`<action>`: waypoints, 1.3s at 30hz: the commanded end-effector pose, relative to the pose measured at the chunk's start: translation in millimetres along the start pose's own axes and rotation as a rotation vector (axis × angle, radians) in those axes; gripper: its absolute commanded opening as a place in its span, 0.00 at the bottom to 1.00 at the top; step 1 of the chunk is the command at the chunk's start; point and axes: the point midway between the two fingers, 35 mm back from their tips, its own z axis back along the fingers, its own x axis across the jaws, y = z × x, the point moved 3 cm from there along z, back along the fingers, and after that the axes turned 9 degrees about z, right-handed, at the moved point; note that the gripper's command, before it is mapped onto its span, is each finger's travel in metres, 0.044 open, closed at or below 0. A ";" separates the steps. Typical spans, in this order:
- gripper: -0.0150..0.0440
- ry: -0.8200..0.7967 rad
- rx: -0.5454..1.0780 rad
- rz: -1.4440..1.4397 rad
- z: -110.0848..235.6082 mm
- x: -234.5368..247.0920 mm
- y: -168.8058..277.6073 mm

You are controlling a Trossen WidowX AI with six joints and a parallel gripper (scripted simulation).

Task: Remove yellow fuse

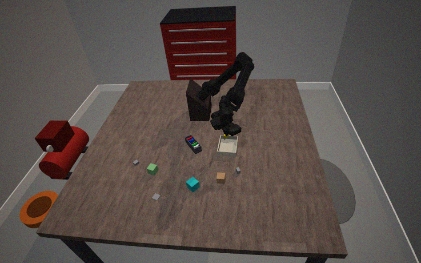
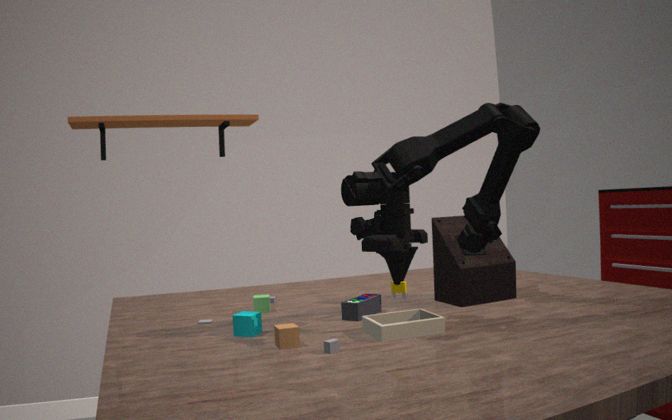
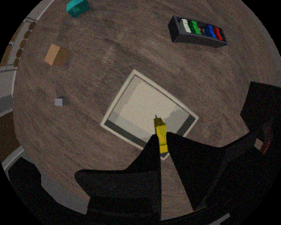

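My gripper (image 1: 226, 134) (image 2: 399, 284) (image 3: 161, 137) is shut on the yellow fuse (image 1: 225, 135) (image 2: 399, 287) (image 3: 162, 137) and holds it in the air, prongs down. It hangs above the far edge of the shallow cream tray (image 1: 218, 147) (image 2: 406, 328) (image 3: 113, 122). The dark fuse block (image 1: 192, 146) (image 2: 360, 306) (image 3: 197, 32) lies apart to the tray's left, with red, blue, green and white fuses in it. In the wrist view the fuse shows over the tray's inside near its rim.
A green cube (image 1: 152, 168) (image 2: 261, 303), a teal cube (image 1: 192, 184) (image 2: 247, 323), an orange cube (image 1: 220, 177) (image 2: 286, 335) and small grey pieces (image 1: 155, 196) (image 2: 331, 345) lie on the table in front. The arm's dark base block (image 1: 198, 107) (image 2: 471, 271) stands behind the tray.
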 end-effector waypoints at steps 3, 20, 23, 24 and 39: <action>0.25 -0.005 0.003 -0.011 0.1 4.4 6.7; 0.25 -0.005 0.003 -0.011 -26.9 4.8 6.4; 0.25 -0.005 0.003 -0.011 -31.7 4.8 6.6; 0.25 -0.005 0.003 -0.011 -33.3 4.7 6.7; 0.65 -0.009 0.005 -0.004 -35.4 6.4 7.4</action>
